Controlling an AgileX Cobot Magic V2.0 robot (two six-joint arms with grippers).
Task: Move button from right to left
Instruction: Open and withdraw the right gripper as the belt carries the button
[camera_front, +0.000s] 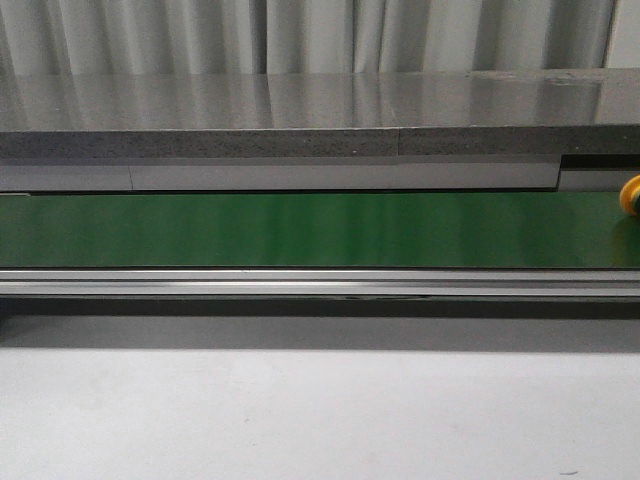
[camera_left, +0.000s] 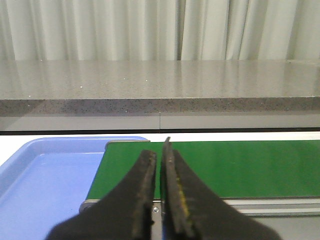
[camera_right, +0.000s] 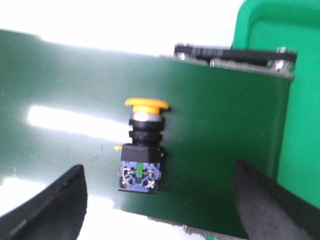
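A glossy green conveyor belt (camera_front: 300, 230) is running across the front view, with a grey stone counter (camera_front: 300, 110) and pale curtains (camera_front: 300, 35) lying behind it and an aluminium rail (camera_front: 300, 283) edging its near side. The button (camera_right: 143, 145) is lying on its side on the belt near the belt's right end, showing only as a yellow sliver at the front view's right edge. The right gripper (camera_right: 160, 200) is hovering over it with jaws spread wide, gripping nothing, a green tray (camera_right: 300, 100) sitting just beyond the belt's end. The left gripper (camera_left: 160, 185) is hanging near the belt's left end with its fingers nearly pressed together and holding nothing, a blue tray (camera_left: 45, 185) waiting beside that end.
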